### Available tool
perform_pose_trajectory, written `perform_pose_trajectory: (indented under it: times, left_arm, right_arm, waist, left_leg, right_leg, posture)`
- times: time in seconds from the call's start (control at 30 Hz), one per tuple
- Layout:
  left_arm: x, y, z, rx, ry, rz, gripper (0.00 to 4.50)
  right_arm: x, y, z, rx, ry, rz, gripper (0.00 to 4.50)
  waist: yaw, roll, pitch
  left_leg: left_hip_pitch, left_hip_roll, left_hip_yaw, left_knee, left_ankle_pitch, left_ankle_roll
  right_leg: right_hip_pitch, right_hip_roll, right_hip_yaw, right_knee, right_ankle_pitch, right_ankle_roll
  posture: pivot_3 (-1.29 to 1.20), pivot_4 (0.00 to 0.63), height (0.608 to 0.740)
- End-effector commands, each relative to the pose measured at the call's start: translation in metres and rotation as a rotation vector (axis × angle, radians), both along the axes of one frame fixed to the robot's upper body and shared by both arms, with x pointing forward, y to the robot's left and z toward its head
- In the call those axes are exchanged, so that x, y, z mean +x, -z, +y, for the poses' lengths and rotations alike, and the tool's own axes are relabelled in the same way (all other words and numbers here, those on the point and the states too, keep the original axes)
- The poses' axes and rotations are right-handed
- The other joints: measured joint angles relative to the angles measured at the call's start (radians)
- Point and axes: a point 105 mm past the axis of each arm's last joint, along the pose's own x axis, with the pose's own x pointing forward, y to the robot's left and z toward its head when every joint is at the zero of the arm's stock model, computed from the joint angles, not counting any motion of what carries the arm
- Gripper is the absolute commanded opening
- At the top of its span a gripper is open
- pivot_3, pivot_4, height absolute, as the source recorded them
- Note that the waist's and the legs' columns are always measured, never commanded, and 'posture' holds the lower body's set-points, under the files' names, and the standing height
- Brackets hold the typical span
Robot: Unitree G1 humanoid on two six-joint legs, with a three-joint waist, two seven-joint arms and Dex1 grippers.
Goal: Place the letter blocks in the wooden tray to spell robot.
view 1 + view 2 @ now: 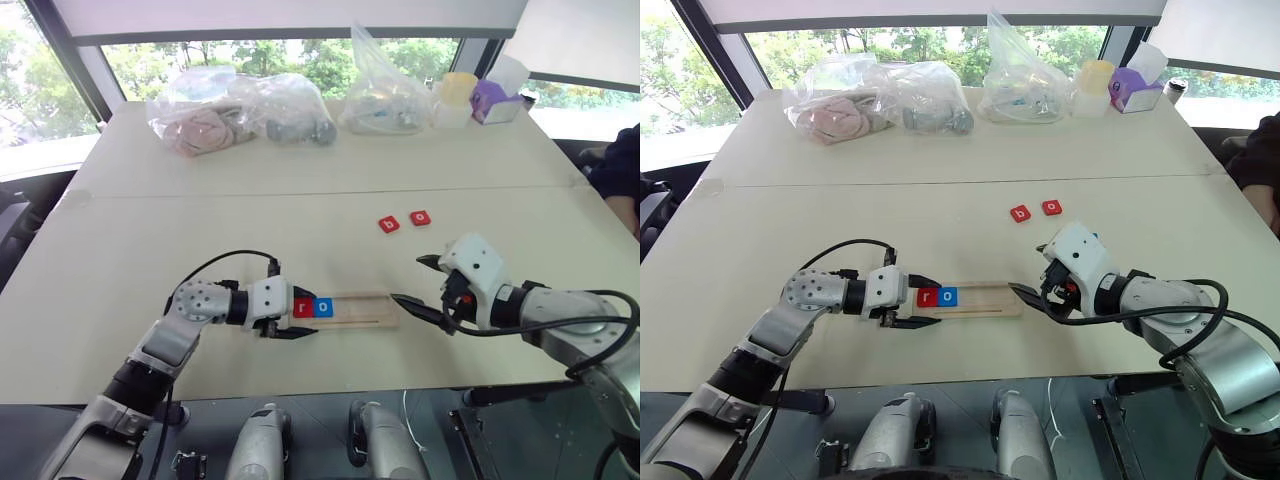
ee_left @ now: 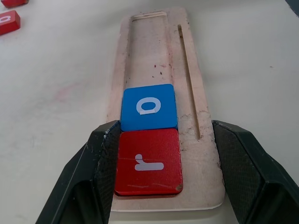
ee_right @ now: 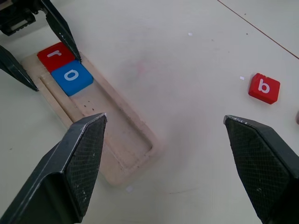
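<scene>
Wooden tray [image 1: 345, 308] lies crosswise on the table [image 1: 300, 200], near edge, between the two arms. Red "r" block [image 1: 303, 307] and blue "o" block [image 1: 323, 307] sit in the slot at its left end, touching each other. Rest of the slot is bare. Red "b" block [image 1: 389, 224] and another red "o" block [image 1: 421, 217] lie loose just beside each other, at about 1 o'clock from the tray, apart from it. Fifth block: can't spot it.

Left pincer [image 1: 287, 318] straddles the tray's left end, fingers against its two long edges beside the "r", clamped on the tray by my read. Right pincer [image 1: 412, 285] hovers off the tray's right end, jaws wide apart, nothing in them.

Handling, as a guess: blocks are light, stiff, thin and flat, with smooth faces. Pinch across two opposite side edges, fingertips nearly at table level. Tray is light and will slide unless braced.

Left wrist view shows the thin groove running beside the slot. Right wrist view shows the "b" clearly. Head views add bags and boxes at the far edge.
</scene>
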Motion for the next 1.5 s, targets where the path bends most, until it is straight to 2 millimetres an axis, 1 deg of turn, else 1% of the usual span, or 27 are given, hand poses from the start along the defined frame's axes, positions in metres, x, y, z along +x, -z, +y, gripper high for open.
perform_pose_trajectory:
  times: [0.03,0.17,0.2,0.23,0.27,0.3,0.43,0.57,0.67,0.77,0.9,1.03,1.23,1.37,1.5]
  left_arm:
    - [-0.004,0.016,0.0,0.065,0.008,0.025,2.49]
    - [-0.005,0.019,0.002,0.066,0.001,0.033,2.49]
    - [-0.006,0.019,0.002,0.065,-0.001,0.034,3.49]
    - [-0.005,0.019,0.002,0.059,-0.008,0.039,3.84]
    - [-0.006,0.019,0.002,0.056,-0.012,0.041,4.3]
    - [-0.006,0.019,0.002,0.053,-0.015,0.04,4.45]
    - [-0.007,0.013,0.001,0.018,-0.028,0.051,4.45]
    - [-0.011,-0.002,0.001,-0.059,-0.034,0.083,4.45]
    - [-0.013,-0.018,0.004,-0.11,-0.046,0.09,4.45]
    - [-0.014,-0.037,0.011,-0.154,-0.077,0.086,4.45]
    - [-0.014,-0.065,0.026,-0.195,-0.15,0.068,4.45]
    - [-0.022,-0.086,0.043,-0.187,-0.196,0.057,4.45]
    - [-0.029,-0.097,0.057,-0.173,-0.243,0.069,4.45]
    - [-0.029,-0.104,0.061,-0.192,-0.275,0.07,4.45]
    - [-0.031,-0.107,0.062,-0.202,-0.293,0.068,4.45]
  right_arm:
    - [0.0,-0.01,0.004,-0.014,-0.027,-0.049,4.11]
    - [0.0,-0.009,0.005,-0.016,-0.029,-0.049,4.11]
    - [0.0,-0.009,0.005,-0.016,-0.03,-0.049,4.11]
    - [0.0,-0.009,0.005,-0.016,-0.031,-0.049,4.11]
    - [0.0,-0.009,0.005,-0.016,-0.031,-0.049,4.11]
    - [0.0,-0.009,0.005,-0.016,-0.032,-0.049,4.11]
    - [0.001,-0.009,0.005,-0.018,-0.031,-0.05,4.11]
    - [0.003,-0.008,0.005,-0.012,-0.028,-0.051,4.11]
    - [0.014,-0.01,0.004,0.02,0.014,-0.076,4.11]
    - [0.037,-0.012,-0.005,0.065,0.128,-0.108,4.11]
    - [0.068,-0.012,-0.014,0.115,0.271,-0.141,4.11]
    - [0.093,-0.006,0.0,0.187,0.322,-0.108,4.11]
    - [0.124,0.008,0.016,0.235,0.369,-0.071,4.11]
    - [0.141,0.018,0.016,0.215,0.413,-0.07,4.11]
    - [0.155,0.025,0.014,0.206,0.454,-0.081,4.11]
  waist:
    - [0.0,0.0,0.0]
    - [0.0,0.0,0.0]
    - [0.0,0.0,0.0]
    - [-0.001,0.0,0.0]
    - [-0.002,0.0,0.0]
    - [-0.002,0.0,0.0]
    - [-0.001,0.001,-0.001]
    - [-0.004,0.001,-0.001]
    - [-0.006,0.0,0.0]
    - [-0.006,0.0,0.0]
    - [-0.007,0.0,0.001]
    - [-0.013,0.001,0.001]
    - [-0.014,0.001,0.001]
    - [-0.013,0.001,0.001]
    - [-0.027,0.001,0.001]
  left_leg:
    - [0.0,0.0,0.0,0.0,0.0,0.0]
    - [0.0,0.0,0.0,0.0,0.0,0.0]
    - [0.0,0.0,0.0,0.0,0.0,0.0]
    - [0.0,0.0,0.0,0.0,0.0,0.0]
    - [0.0,0.0,0.0,0.0,0.0,0.0]
    - [0.001,0.0,0.0,0.0,0.0,0.0]
    - [0.001,0.0,0.0,0.0,0.0,0.0]
    - [0.0,0.0,0.0,0.0,0.0,0.0]
    - [-0.001,0.001,0.0,-0.001,0.0,0.0]
    - [-0.001,0.002,0.001,-0.001,0.0,0.0]
    - [-0.001,0.002,0.001,0.0,0.0,0.0]
    - [-0.001,0.002,0.001,-0.001,0.0,0.0]
    - [-0.002,-0.001,0.001,-0.001,0.0,0.0]
    - [-0.002,-0.001,0.002,-0.001,0.0,0.0]
    - [-0.002,-0.002,0.002,-0.001,0.0,0.0]
  right_leg:
    - [0.0,0.0,0.0,0.0,0.0,0.0]
    - [0.0,0.0,0.0,0.0,0.0,0.0]
    - [0.0,0.0,0.0,0.0,0.0,0.0]
    - [0.0,0.0,0.0,0.0,0.0,0.0]
    - [0.0,0.0,0.0,0.0,0.0,0.0]
    - [0.0,0.0,0.0,0.0,0.0,0.0]
    - [0.0,0.0,0.0,0.0,0.0,0.0]
    - [-0.001,0.0,0.0,0.0,0.0,0.0]
    - [-0.002,0.001,0.0,0.0,0.0,0.0]
    - [-0.003,0.002,0.0,0.001,0.0,0.0]
    - [-0.003,0.002,0.0,0.001,0.0,0.0]
    - [-0.004,0.002,0.0,0.002,0.0,0.0]
    - [-0.004,0.003,0.0,0.002,0.003,-0.004]
    - [-0.004,0.002,0.0,0.002,0.002,-0.002]
    - [-0.004,0.002,0.0,0.002,0.002,-0.003]
  posture:
    - [0.0,0.15,0.74]
    - [0.0,0.15,0.74]
    - [0.0,0.15,0.74]
    - [0.0,0.15,0.74]
    - [0.0,0.15,0.74]
    - [0.0,0.15,0.74]
    - [0.0,0.15,0.74]
    - [0.0,0.15,0.74]
    - [0.0,0.15,0.74]
    - [0.0,0.15,0.74]
    - [0.0,0.15,0.74]
    - [0.0,0.15,0.74]
    - [0.0,0.15,0.74]
    - [0.0,0.15,0.74]
    - [0.0,0.15,0.74]
